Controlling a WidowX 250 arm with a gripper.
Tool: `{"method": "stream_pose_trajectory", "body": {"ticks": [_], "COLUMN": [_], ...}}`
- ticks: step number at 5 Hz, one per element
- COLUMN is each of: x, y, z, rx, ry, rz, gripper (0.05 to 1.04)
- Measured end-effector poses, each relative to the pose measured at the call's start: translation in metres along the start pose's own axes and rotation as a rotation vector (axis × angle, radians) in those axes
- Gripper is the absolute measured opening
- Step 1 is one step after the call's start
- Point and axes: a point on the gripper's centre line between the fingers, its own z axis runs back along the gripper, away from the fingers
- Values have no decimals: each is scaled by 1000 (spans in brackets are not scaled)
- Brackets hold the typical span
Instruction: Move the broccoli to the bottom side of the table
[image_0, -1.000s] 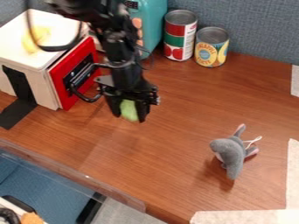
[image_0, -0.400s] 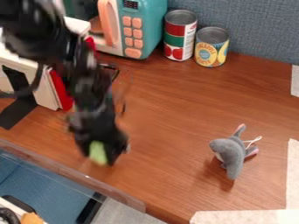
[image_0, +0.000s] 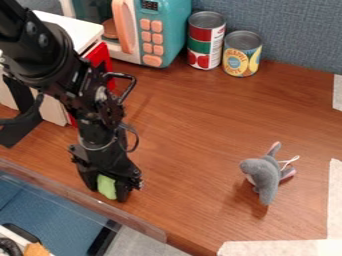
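Near the front left edge of the wooden table (image_0: 194, 155), the black gripper (image_0: 107, 191) hangs low, its fingers closed around the sides of the broccoli (image_0: 106, 186). Only a light green part of the broccoli shows between the fingers; the rest is hidden by the gripper. Whether it touches the tabletop I cannot tell.
A clear rim (image_0: 80, 196) runs along the table's front edge. A grey plush toy (image_0: 264, 175) lies at the right. Two cans (image_0: 206, 42) and a teal toy microwave (image_0: 167, 32) stand at the back; a white and red toy oven (image_0: 50, 107) is behind the arm.
From beside the toy oven, the gripper has come toward the front edge and somewhat left, carrying the broccoli. The plush toy and the cans have stayed where they were.
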Motion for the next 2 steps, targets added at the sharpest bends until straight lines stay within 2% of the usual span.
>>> {"method": "stream_pose_trajectory", "body": {"ticks": [1, 2], "x": [5, 9], "y": [0, -3], "z": [22, 41], "rx": [-31, -43], "ry": [-44, -67], "rz": [5, 11], "gripper": [1006, 1001]}}
